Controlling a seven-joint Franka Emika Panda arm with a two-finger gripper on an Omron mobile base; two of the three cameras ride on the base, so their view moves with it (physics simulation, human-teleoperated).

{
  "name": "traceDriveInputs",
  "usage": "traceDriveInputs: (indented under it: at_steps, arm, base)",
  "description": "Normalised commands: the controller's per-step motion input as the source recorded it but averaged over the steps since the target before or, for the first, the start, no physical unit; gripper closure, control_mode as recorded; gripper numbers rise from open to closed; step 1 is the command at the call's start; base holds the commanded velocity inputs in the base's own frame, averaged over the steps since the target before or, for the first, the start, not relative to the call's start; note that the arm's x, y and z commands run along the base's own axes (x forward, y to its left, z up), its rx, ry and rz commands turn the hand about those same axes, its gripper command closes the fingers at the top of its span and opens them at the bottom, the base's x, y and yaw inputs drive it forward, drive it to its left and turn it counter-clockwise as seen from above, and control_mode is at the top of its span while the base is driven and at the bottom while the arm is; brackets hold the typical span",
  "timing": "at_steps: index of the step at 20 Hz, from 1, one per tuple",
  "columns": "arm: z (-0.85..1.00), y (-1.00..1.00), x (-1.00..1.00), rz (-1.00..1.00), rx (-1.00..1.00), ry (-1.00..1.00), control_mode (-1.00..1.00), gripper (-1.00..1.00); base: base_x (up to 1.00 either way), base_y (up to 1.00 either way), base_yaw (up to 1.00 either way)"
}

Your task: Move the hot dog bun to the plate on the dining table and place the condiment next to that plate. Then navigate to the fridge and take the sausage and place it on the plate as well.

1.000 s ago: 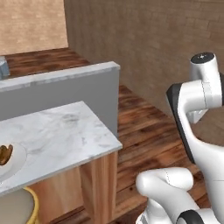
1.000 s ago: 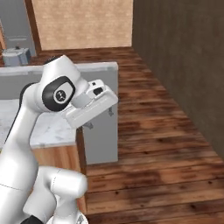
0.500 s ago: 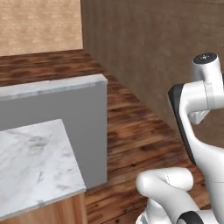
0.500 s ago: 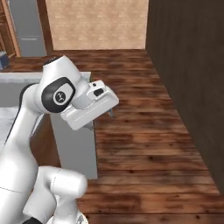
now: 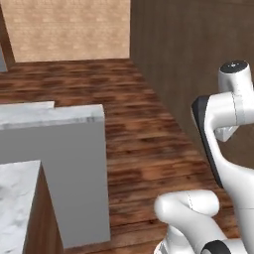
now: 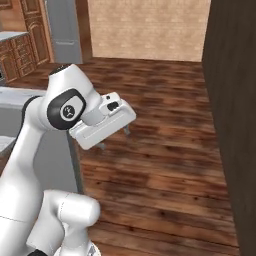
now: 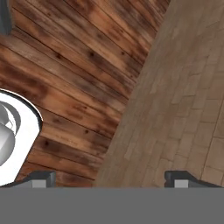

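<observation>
The gripper (image 7: 109, 178) is seen spread wide, with nothing held or touched between its fingertips (image 7: 40, 178); it hangs above the wood floor (image 7: 83, 70) beside a brick wall (image 7: 183, 105). The dining table (image 5: 15, 203), a white grey-veined marble top on a wood base, is shown at the lower left of the left base view.
</observation>
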Motion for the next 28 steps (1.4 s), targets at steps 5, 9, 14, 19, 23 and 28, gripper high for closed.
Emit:
traceDriveInputs:
  at_steps: [5, 9, 14, 19, 23, 28]
  arm:
    - [0.0, 0.0, 0.0, 0.0, 0.0, 0.0, 1.0, -1.0]
    - [0.0, 0.0, 0.0, 0.0, 0.0, 0.0, 1.0, -1.0]
    - [0.0, 0.0, 0.0, 0.0, 0.0, 0.0, 1.0, -1.0]
    - [0.0, 0.0, 0.0, 0.0, 0.0, 0.0, 1.0, -1.0]
    - [0.0, 0.0, 0.0, 0.0, 0.0, 0.0, 1.0, -1.0]
    - [0.0, 0.0, 0.0, 0.0, 0.0, 0.0, 1.0, -1.0]
  base:
    - [1.0, -0.89, 0.37]
    - [1.0, -0.89, 0.35]
    - [1.0, -0.87, 0.33]
    - [1.0, -0.82, 0.29]
    - [1.0, -0.68, 0.24]
    - [1.0, -0.36, 0.18]
